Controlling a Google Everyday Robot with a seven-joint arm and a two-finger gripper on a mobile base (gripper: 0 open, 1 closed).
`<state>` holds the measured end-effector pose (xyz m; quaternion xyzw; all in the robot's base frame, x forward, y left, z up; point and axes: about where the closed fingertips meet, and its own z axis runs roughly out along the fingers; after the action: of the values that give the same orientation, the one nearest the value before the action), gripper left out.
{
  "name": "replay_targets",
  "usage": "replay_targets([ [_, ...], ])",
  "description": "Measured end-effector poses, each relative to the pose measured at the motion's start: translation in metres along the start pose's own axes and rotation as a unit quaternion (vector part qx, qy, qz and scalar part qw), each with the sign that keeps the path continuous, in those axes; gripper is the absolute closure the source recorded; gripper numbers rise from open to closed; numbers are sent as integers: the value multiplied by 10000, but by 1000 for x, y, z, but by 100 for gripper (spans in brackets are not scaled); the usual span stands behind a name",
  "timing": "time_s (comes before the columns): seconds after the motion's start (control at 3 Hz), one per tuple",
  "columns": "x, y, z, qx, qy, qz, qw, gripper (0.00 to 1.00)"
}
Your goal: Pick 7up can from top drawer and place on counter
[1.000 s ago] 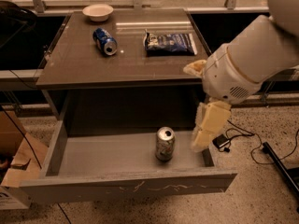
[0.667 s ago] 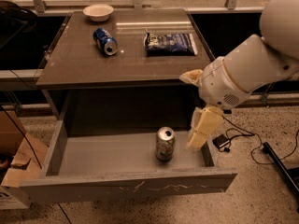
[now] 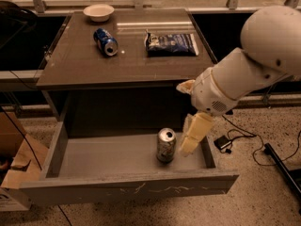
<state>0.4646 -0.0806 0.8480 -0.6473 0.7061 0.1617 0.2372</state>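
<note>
In the top drawer (image 3: 108, 157), the gripper (image 3: 189, 145) hangs just beside the 7up can (image 3: 166, 146) — opening: fully open.

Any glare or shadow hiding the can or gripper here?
Camera view: warm, dim light; a pale glare streak on the glossy dark brown counter near its far edge; deep shadow under it; the small silvery 7up can in the shallow grey top drawer is clearly lit, the pale gripper close beside it.

Blue can (image 3: 105, 41) on side, white bowl (image 3: 99, 12), dark snack bag (image 3: 170, 44)
</note>
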Motion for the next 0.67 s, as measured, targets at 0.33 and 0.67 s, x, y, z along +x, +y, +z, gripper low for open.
replay_targets([
  [0.33,16,-10,42,-104,-122,351,9993,0],
  [0.67,31,-24,79,-112,-342,590,9976,0],
])
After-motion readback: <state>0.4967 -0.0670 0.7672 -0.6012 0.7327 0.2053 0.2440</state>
